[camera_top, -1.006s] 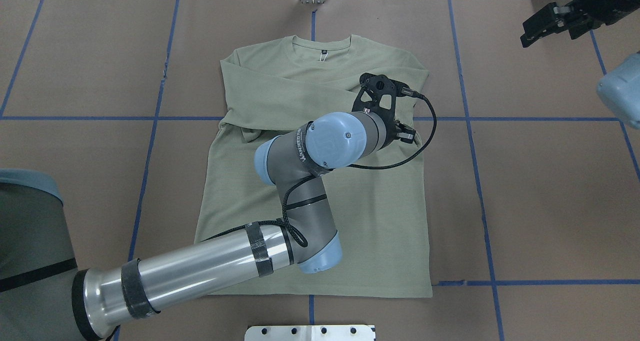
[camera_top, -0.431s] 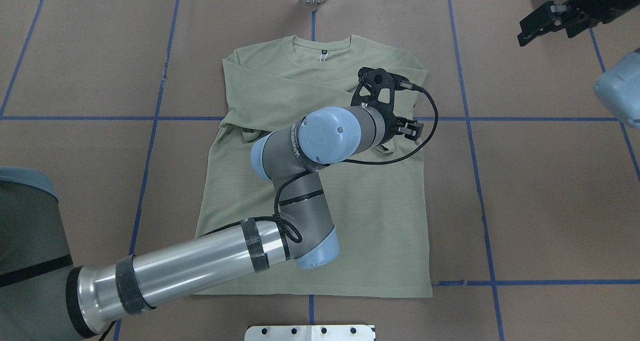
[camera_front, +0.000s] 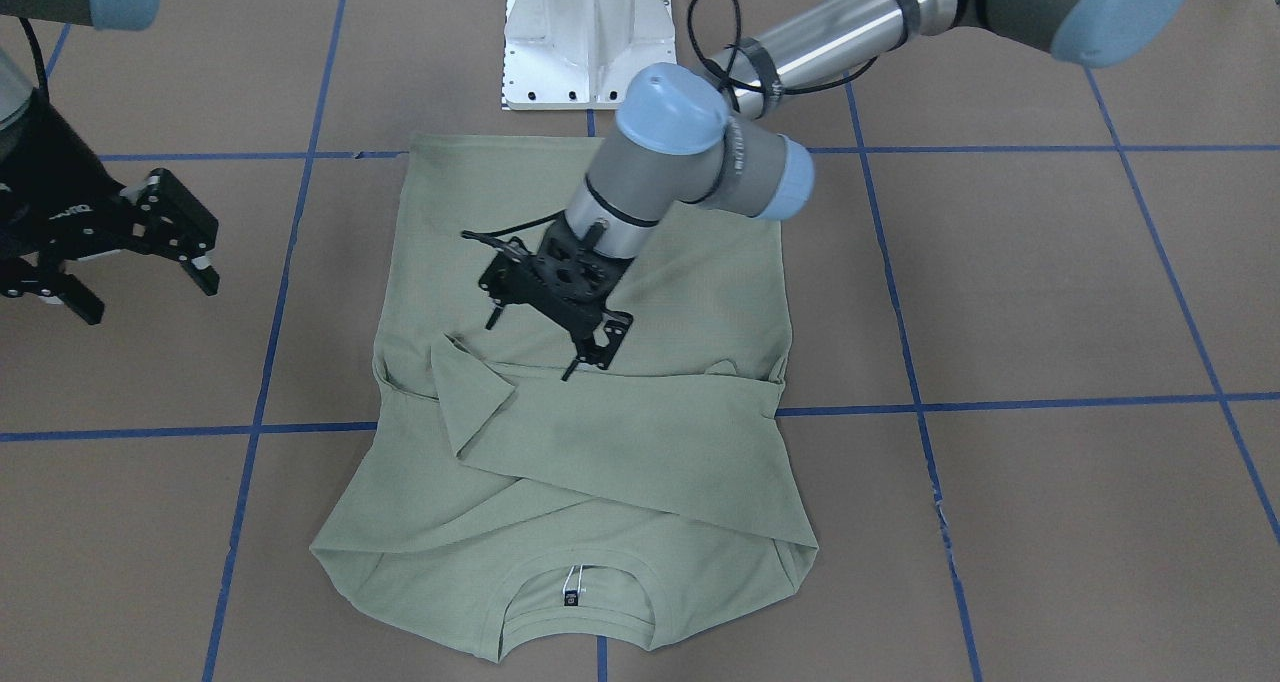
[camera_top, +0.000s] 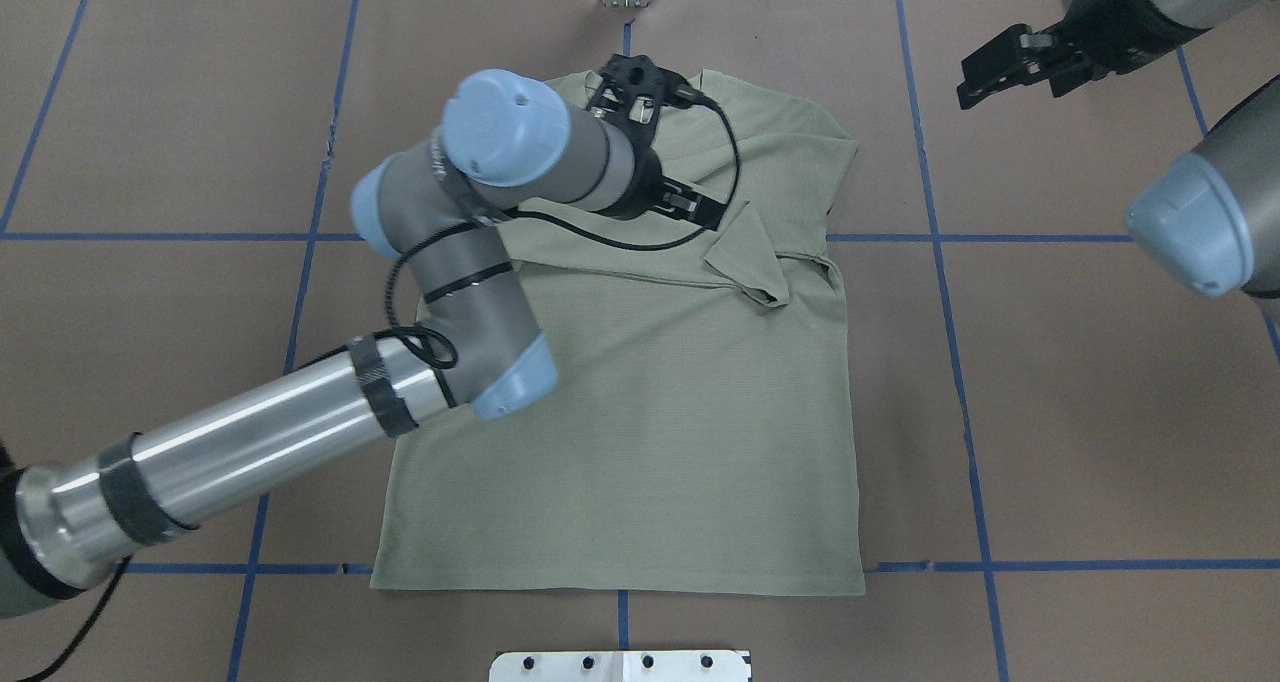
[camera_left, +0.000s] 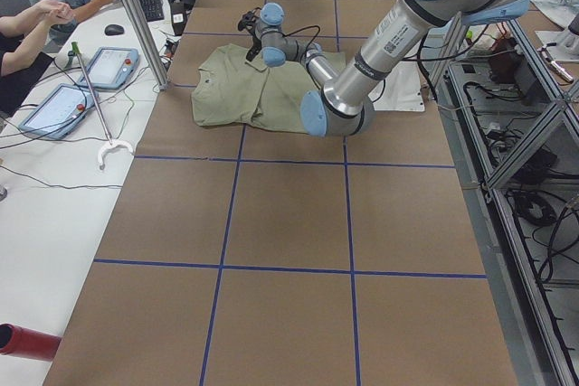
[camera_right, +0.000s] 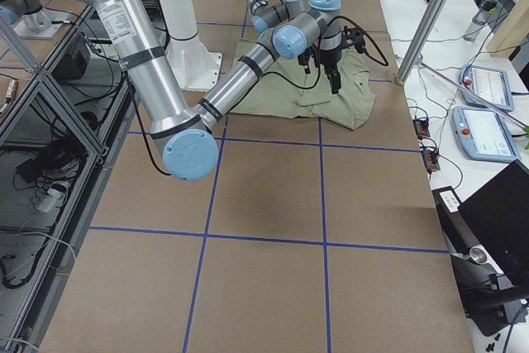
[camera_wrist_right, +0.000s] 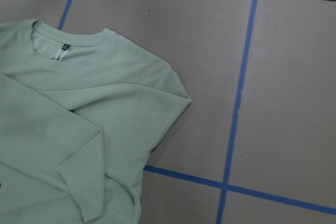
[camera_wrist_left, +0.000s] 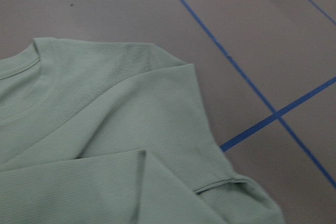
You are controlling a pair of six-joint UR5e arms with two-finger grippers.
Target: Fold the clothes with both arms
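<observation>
Shirt (camera_top: 650,412) flat mid-table, sleeves crossed on the chest, long axis hem-to-collar pointing away from the robot. Left gripper (camera_front: 597,347) hangs over the chest, spread, empty. Right gripper (camera_front: 150,297) spread too, well off the collar-end corner. Hem (camera_top: 620,582) lies robotward of both, left nearer.
</observation>
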